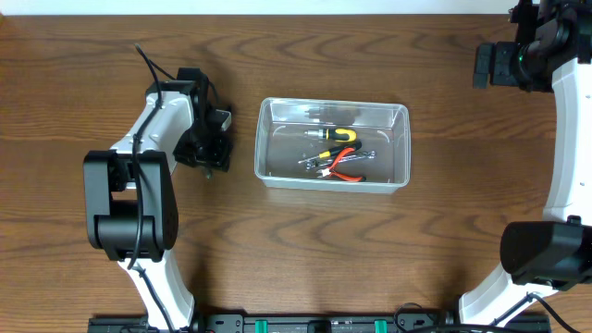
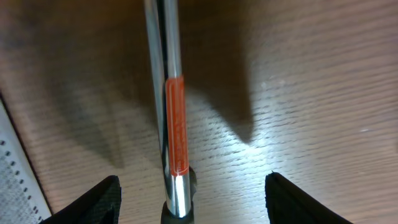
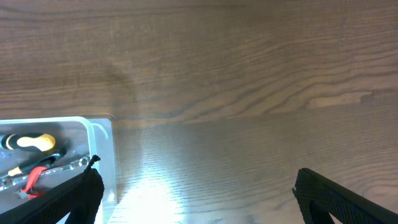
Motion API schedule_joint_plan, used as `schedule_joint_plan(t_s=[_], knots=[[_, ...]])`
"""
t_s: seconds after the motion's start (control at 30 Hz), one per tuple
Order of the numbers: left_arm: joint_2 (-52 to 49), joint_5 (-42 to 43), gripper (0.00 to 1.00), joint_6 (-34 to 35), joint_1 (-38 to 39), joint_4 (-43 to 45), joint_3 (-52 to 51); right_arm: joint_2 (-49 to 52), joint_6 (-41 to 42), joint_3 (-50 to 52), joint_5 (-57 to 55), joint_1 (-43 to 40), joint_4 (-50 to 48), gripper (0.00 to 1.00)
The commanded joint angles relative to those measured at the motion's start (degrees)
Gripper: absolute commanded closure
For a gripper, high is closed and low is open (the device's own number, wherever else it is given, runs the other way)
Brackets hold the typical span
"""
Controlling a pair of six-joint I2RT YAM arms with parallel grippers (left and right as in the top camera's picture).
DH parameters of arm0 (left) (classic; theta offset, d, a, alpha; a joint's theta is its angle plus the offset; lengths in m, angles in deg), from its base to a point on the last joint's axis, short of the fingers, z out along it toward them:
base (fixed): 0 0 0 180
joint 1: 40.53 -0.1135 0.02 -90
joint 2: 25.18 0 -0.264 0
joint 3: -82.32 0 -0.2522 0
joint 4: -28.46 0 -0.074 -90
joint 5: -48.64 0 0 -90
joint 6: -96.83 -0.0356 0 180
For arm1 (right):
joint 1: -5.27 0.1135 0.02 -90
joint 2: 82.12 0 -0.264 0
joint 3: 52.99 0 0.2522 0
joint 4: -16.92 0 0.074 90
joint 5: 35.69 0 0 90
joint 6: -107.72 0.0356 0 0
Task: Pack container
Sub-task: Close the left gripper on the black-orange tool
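The clear plastic container stands mid-table and holds a yellow-handled screwdriver, red-handled pliers and small metal tools. Its corner shows in the right wrist view. My left gripper is low over the table left of the container. In the left wrist view its open fingers straddle a chrome tool shaft with an orange stripe lying on the wood, without touching it. My right gripper is open and empty at the far right; its fingers hang above bare wood.
A pale dotted edge shows at the left of the left wrist view; I cannot tell what it is. The white arm links and bases stand at the table's left and right front.
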Motion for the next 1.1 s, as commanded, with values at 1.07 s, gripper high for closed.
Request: schedule_joint_plan(t_s=[1.07], knots=[[-0.1,-2.0,0.74,0.7,-0.3,1.1,-3.3,-0.3,1.0,-0.3,0.0,0.0,0.1,0.01]])
